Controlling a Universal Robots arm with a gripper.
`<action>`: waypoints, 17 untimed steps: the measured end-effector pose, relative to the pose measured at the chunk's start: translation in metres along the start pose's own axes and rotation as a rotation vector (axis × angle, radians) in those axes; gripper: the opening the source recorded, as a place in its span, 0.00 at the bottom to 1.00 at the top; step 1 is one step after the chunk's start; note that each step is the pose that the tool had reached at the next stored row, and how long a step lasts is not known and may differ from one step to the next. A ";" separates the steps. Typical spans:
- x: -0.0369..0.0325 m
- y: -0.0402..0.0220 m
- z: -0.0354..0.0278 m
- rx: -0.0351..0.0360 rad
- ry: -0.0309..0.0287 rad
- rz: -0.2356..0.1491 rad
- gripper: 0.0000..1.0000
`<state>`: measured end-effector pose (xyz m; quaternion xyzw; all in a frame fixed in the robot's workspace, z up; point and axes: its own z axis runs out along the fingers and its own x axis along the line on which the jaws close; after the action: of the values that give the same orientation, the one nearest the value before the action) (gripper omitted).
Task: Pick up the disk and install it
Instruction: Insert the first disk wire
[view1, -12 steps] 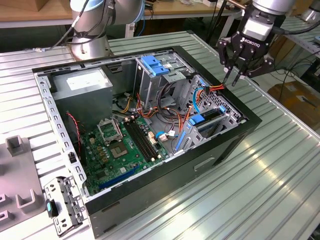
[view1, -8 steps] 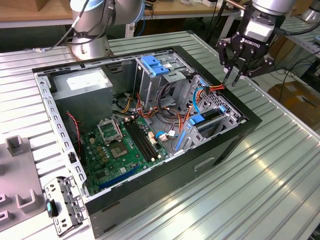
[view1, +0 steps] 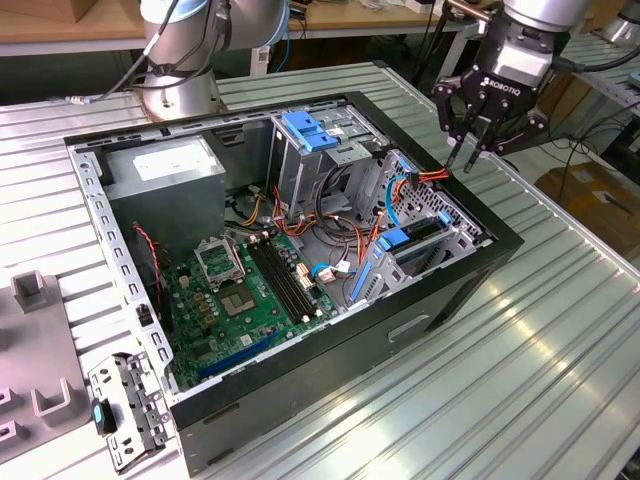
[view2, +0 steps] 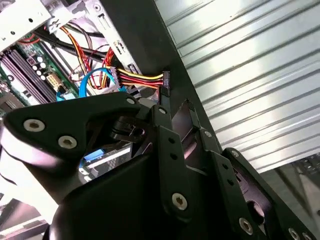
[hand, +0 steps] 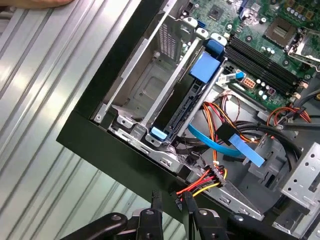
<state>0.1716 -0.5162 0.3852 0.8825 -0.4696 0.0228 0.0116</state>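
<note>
Over the open computer case (view1: 330, 345) on the ribbed table (view1: 520, 360), your gripper (view1: 467, 152) hangs above the rim beside the drive cage (hand: 145, 85), its fingers drawn almost together with nothing between them. The disk (hand: 186, 102) sits on edge in the cage's inner slot. The job at this point appears to be a matter of seating, not carrying. Judge it by whether the disk lies flush along the whole slot with both rails caught, and put any push square on its end face, not on a corner. Mind the red, yellow and black power cable (hand: 200, 182), which in both wrist views runs just beside the fingertips; its black plug (view2: 166, 82) lies loose at the case edge and could snag. The flat blue data cable (hand: 225, 145) curls near the slot as well. Of the disk itself you see a long dark edge and little of its face. A broad blue tab (hand: 205, 65) caps the end toward the motherboard (view1: 250, 290), and a small pale-blue clip (hand: 158, 133) marks the end near the case wall.
</note>
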 end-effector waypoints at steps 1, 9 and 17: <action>0.0000 0.0000 0.0006 0.0011 0.0001 -0.024 0.30; -0.0008 -0.0002 0.0059 0.0101 -0.0023 -0.166 0.30; -0.0010 -0.0002 0.0061 0.0111 -0.0032 -0.171 0.30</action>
<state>0.1715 -0.5155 0.3790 0.9194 -0.3925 0.0229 0.0079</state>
